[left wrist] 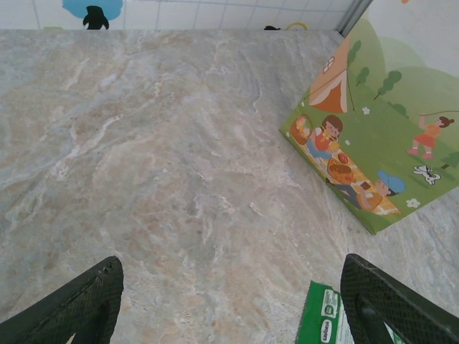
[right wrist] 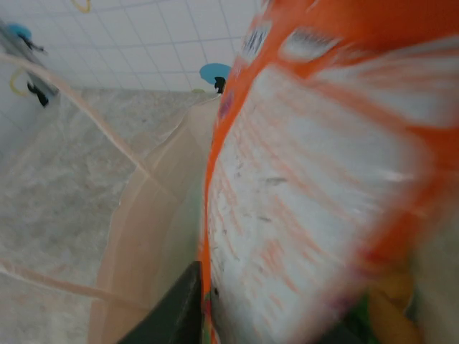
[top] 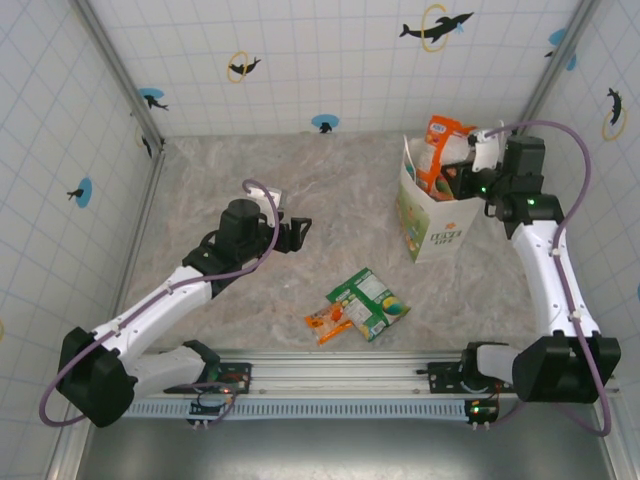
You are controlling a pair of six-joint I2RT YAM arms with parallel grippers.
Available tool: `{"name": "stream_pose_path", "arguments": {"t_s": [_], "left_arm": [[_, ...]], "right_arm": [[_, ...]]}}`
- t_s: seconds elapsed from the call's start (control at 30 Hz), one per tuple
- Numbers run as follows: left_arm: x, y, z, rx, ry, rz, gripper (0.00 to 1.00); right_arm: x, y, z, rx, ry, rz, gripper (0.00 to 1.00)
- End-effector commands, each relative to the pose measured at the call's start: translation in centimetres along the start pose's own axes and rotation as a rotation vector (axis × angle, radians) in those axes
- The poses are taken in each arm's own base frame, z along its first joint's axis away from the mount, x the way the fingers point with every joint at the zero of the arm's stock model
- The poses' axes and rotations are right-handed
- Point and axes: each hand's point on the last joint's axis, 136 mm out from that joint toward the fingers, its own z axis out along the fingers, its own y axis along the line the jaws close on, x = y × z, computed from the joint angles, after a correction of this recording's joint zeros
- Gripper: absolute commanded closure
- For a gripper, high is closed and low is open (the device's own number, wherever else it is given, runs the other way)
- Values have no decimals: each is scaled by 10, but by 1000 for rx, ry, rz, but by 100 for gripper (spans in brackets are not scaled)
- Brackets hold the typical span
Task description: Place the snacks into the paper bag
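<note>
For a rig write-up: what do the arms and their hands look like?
The left arm and right arm are white shells with black joints and bases. A purple cable loops along each. The left hand and right hand are black; green lights glow by the right wrist.

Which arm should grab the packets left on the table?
Probably left: the left pincer hangs open near the packets; the right pincer is at the paper bag with an orange packet.
</note>
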Motion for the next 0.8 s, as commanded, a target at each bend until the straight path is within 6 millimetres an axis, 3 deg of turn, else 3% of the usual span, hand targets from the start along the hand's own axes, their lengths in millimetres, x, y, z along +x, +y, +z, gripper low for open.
{"name": "stream_pose_path", "arguments": {"t_s": [0.0, 0.17, 0.43, 0.6, 0.77], "left_arm": [[-9, -4, -3, 9, -10, -7, 20], [-7, -3, -3, 6, -6, -4, 20], [3, -2, -3, 11, 15, -13, 20], [25, -3, -2, 38, 60, -25, 22], [61, -15, 2, 93, 145, -41, 25]], "right_arm": [[-29, 0, -16, 54, -67, -56, 57], [-37, 1, -31, 101, -95, -72, 52], [-24, 36, -50, 66, -94, -94, 51], [19, 73, -52, -9, -37, -41, 50], [90, 97, -44, -73, 102, 81, 46]]}}
